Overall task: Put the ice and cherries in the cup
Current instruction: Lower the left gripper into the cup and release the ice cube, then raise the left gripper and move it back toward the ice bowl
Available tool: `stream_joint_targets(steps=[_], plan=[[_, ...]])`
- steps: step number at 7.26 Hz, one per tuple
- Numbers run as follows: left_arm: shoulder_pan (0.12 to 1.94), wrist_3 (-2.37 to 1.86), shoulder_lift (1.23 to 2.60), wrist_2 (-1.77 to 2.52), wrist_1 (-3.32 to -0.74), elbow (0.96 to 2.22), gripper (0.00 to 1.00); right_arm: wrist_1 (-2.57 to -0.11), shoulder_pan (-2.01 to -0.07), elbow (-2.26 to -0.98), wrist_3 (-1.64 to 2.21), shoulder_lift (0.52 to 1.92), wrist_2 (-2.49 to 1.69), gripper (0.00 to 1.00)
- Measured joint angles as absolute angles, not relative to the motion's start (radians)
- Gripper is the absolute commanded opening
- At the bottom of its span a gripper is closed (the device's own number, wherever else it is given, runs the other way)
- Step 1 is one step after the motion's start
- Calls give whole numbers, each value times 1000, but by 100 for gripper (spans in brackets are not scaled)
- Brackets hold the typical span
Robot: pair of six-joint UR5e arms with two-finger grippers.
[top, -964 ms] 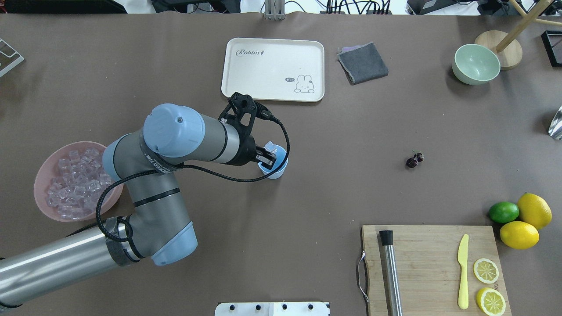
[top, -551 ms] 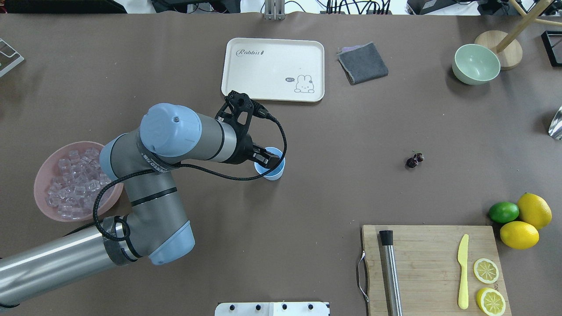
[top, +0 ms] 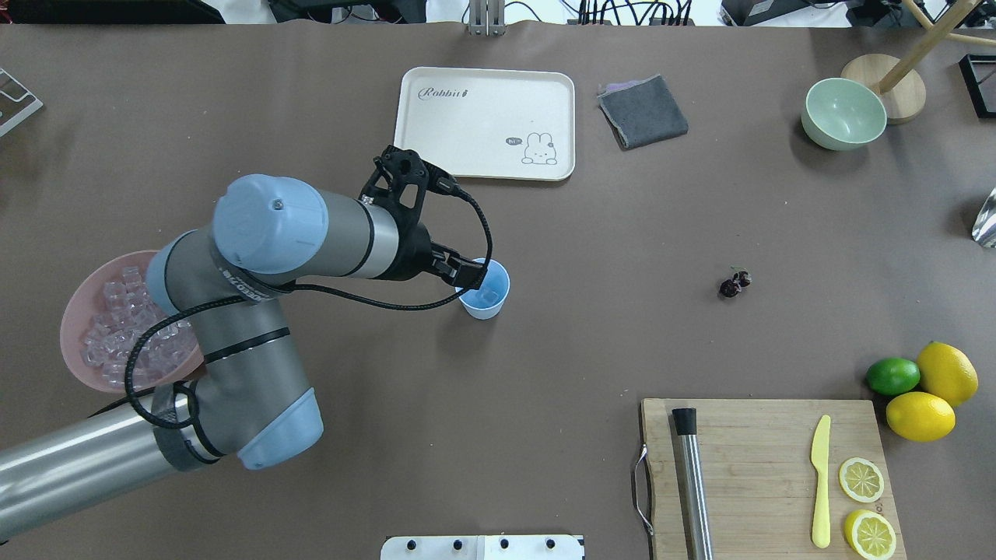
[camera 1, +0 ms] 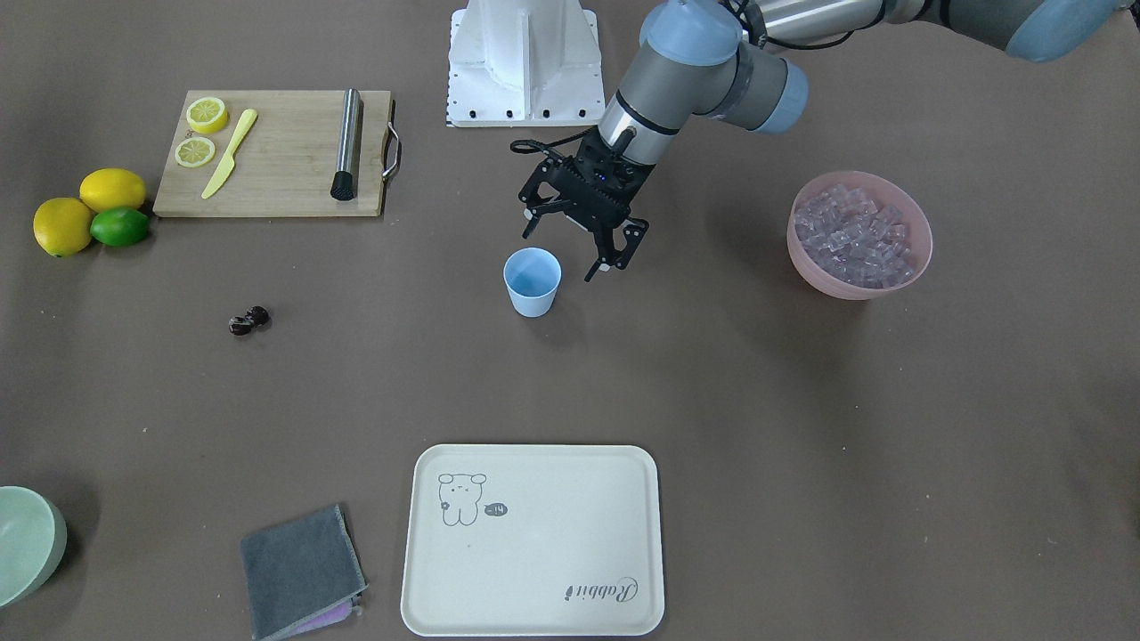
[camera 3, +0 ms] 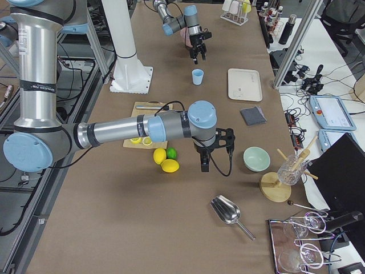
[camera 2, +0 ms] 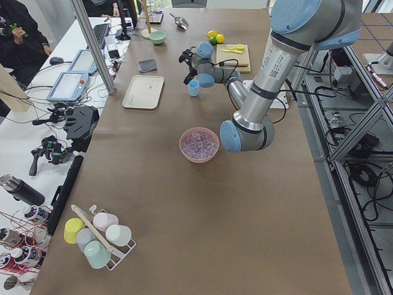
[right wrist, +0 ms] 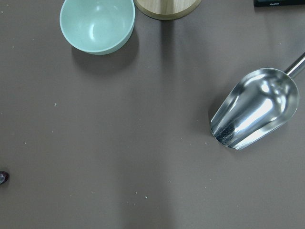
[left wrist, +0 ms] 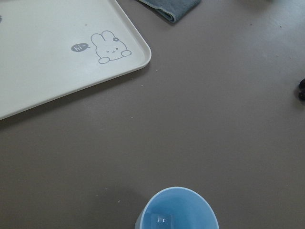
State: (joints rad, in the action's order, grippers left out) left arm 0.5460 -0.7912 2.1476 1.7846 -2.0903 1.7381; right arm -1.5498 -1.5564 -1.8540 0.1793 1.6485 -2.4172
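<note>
The light blue cup (top: 495, 305) stands upright mid-table, with one clear ice cube (top: 489, 295) lying in its bottom; the left wrist view shows the cup (left wrist: 177, 210) and this cube (left wrist: 161, 220) from above. My left gripper (camera 1: 570, 247) hangs open and empty just beside the cup (camera 1: 533, 281), on the pink bowl's side. Many ice cubes (camera 1: 853, 233) fill the pink bowl (top: 74, 299). The dark cherries (top: 734, 284) lie on the table well away from the cup. My right gripper (camera 3: 204, 162) shows only in the exterior right view, empty, but I cannot tell whether it is open or closed.
A cream tray (top: 486, 120) and a grey cloth (top: 643, 111) lie beyond the cup. A pale green bowl (top: 843, 113) and a metal scoop (right wrist: 255, 109) are at the far right. A cutting board (top: 762, 474) holds a knife, lemon slices and a metal rod; lemons and a lime (top: 892, 376) lie beside it.
The left gripper has drawn back from over the cup toward the pink bowl. The ice cube it held now lies inside the cup.
</note>
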Motion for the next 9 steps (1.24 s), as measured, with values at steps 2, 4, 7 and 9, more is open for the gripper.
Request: stream_joint_targets(steps=[2,4,7,9], plan=[[632,-791,2059,1834,-1970,1884,97,-1549,-1555,-1852,175,1648,-2389,100],[774,-779,1968,1961,-1856,1992,97,-1550,-1551,-1840,174,1652,-2375,100],[994,-614,1748,2114,-1835,2032,97,-1552,-1511,-1836,178,1650,-2325,100],[1053,-436,1604,2131,-1840,2048,97,-1551,-1492,-1831,172,1655,-2305,100]])
